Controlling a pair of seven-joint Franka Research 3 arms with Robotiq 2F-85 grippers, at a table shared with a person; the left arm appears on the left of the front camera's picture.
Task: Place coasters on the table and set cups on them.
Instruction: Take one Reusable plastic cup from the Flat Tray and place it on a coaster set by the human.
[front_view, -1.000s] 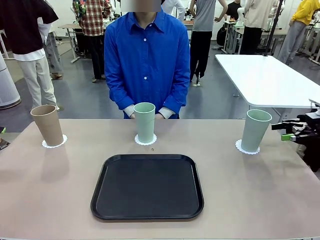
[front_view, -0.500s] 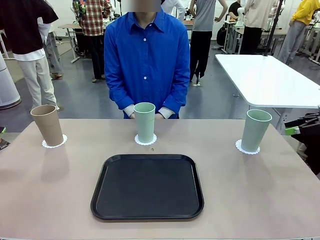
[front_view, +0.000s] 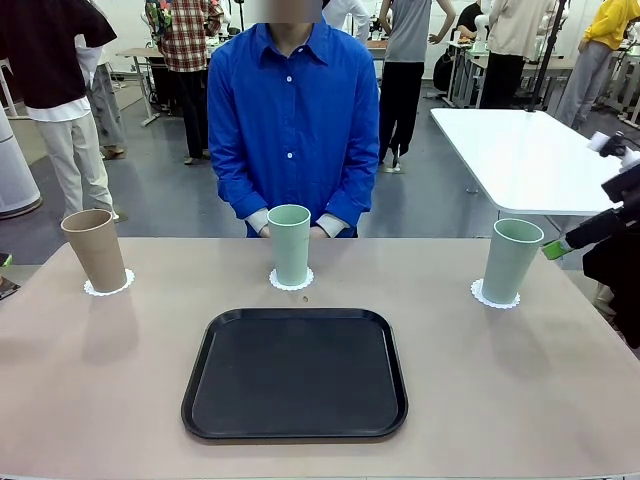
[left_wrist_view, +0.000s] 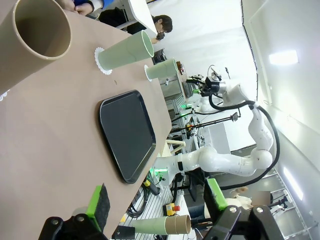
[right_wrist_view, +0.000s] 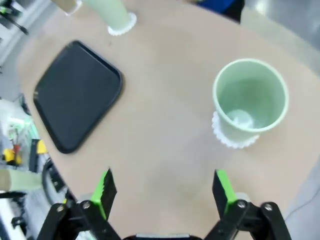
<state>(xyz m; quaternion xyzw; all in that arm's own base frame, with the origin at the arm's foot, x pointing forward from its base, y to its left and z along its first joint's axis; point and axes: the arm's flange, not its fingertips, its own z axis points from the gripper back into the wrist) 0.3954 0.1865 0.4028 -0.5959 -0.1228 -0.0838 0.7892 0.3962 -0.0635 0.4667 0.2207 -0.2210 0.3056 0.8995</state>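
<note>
Since all three cups already stand upright on their own coasters, the task looks finished, as far as I can judge. The right gripper (right_wrist_view: 164, 192) has its fingers wide apart and holds nothing; the right green cup (front_view: 511, 260) stands ahead of it on the table (front_view: 120, 380) and a little below, on a coaster (front_view: 482, 294), not touching the pads. The middle green cup (front_view: 290, 245) is much farther from this gripper, beyond the black tray (front_view: 295, 373), in front of the person (front_view: 294, 120). The left gripper (left_wrist_view: 156, 200) is also spread open and empty. The tan cup (front_view: 95, 250) is close before it, to one side, on its coaster (front_view: 108, 289). Nothing seems left to place; the tray is bare.
</note>
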